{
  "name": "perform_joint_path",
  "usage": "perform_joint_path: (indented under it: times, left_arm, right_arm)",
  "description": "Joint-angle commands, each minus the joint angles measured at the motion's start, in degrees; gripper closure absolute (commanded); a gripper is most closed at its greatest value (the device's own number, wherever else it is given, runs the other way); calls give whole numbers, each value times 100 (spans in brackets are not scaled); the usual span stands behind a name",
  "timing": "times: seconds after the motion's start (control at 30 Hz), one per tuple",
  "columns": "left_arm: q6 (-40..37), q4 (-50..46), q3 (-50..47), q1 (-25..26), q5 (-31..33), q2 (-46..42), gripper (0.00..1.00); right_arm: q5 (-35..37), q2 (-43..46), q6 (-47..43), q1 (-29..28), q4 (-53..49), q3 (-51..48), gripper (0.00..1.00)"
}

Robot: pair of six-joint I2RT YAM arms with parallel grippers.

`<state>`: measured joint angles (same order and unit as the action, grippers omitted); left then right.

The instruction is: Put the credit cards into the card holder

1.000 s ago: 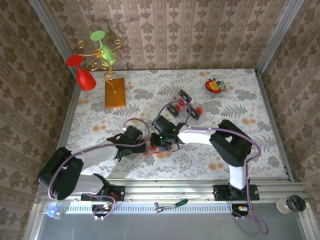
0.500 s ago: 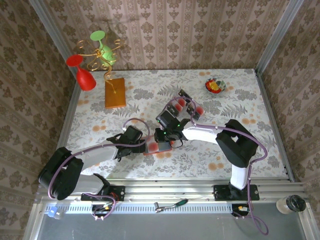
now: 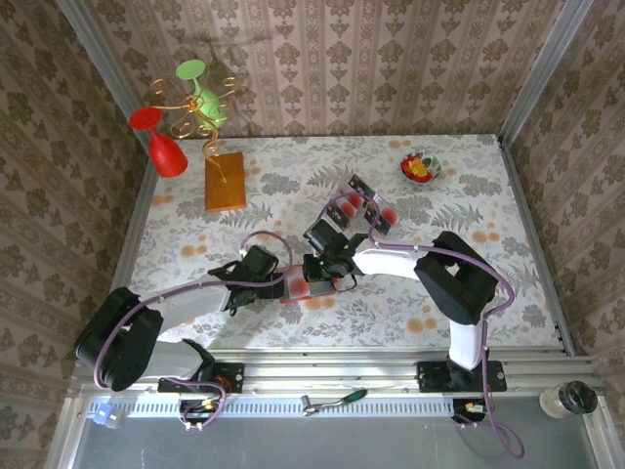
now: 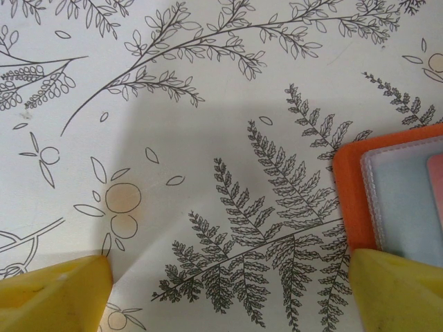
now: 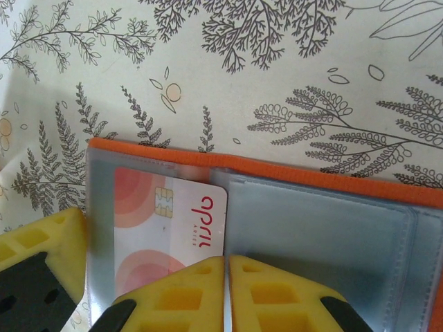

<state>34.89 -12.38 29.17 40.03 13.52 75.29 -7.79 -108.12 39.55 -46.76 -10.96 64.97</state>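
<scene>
Holder (image 3: 308, 291) open flat on the table (image 3: 488, 205), front centre, between the 2 claws. Left claw (image 3: 284, 283) comes in from the left, spread wide; in the left wrist view (image 4: 228, 294) its one fingertip (image 4: 398, 290) sits at the holder's (image 4: 349, 187) rounded orange corner, the other on bare fern-print cloth, which runs on to the left and far side. Right claw (image 3: 322, 277) reaches from the right. In the right wrist view (image 5: 227, 294) its 2 tips are pressed together over the holder's (image 5: 318, 228) grey-blue inside, at the seam between the pockets; cannot tell if anything thin is caught between them. 1 card (image 5: 169, 228), pale with pink circles and a chip, lies under the clear left pocket, its right edge just beside those tips. Orange rim of the holder runs along the far side, with bare cloth beyond. Loose cards (image 3: 354, 207) lie farther back, apart from the holder. Block (image 3: 225, 181) back left and bowl (image 3: 421, 168) back right, both well apart from the claws.
</scene>
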Motion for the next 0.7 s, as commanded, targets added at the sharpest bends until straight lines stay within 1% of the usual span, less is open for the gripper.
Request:
perform_joint_path:
  times: [0.0, 0.27, 0.67]
  left_arm:
    - [-49, 131, -68, -48, -113, 65, 10]
    - [-44, 141, -56, -48, -129, 65, 10]
    - [-87, 16, 79, -57, -139, -61, 10]
  right_arm:
    - [-43, -163, -27, -68, -94, 64, 88]
    - [-280, -271, 92, -117, 44, 145, 89]
    - [-373, -410, 123, -239, -35, 381, 89]
